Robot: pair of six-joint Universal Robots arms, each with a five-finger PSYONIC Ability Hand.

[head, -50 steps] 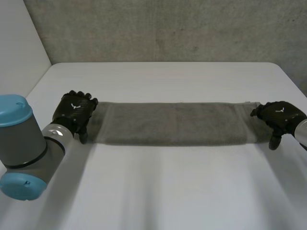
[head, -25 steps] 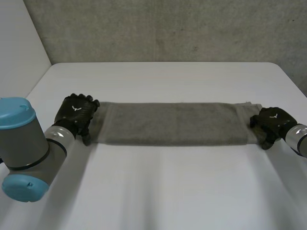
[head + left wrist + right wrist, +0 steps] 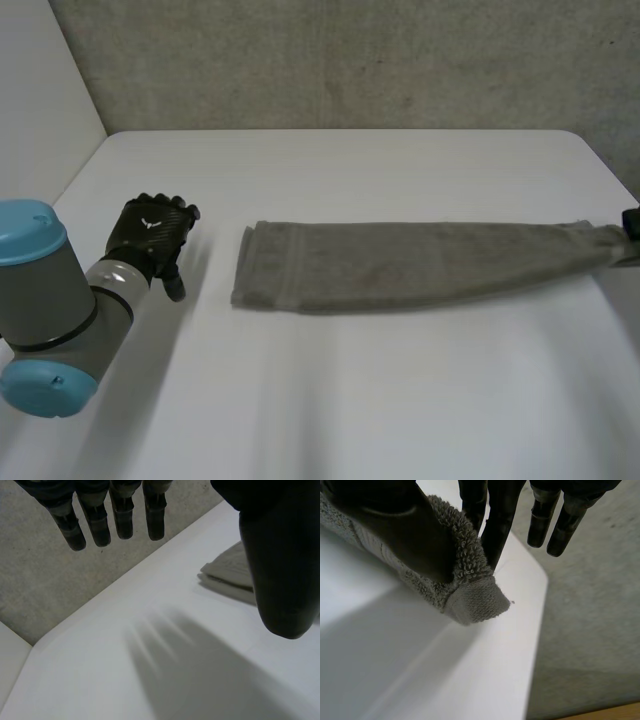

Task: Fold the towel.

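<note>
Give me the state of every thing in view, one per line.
Towel: folded into a long strip, lying on the table.
Left hand: open, fingers straight, clear of the towel.
Right hand: shut on the towel's end, thumb pinching it against the fingers.

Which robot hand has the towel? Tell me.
The right robot hand: it pinches one end of the towel between thumb and fingers. The left robot hand is open, apart from the towel's other end.

Grey left arm (image 3: 50,290) with light-blue caps (two of them); black left hand (image 3: 150,232) bears a white mark.
</note>
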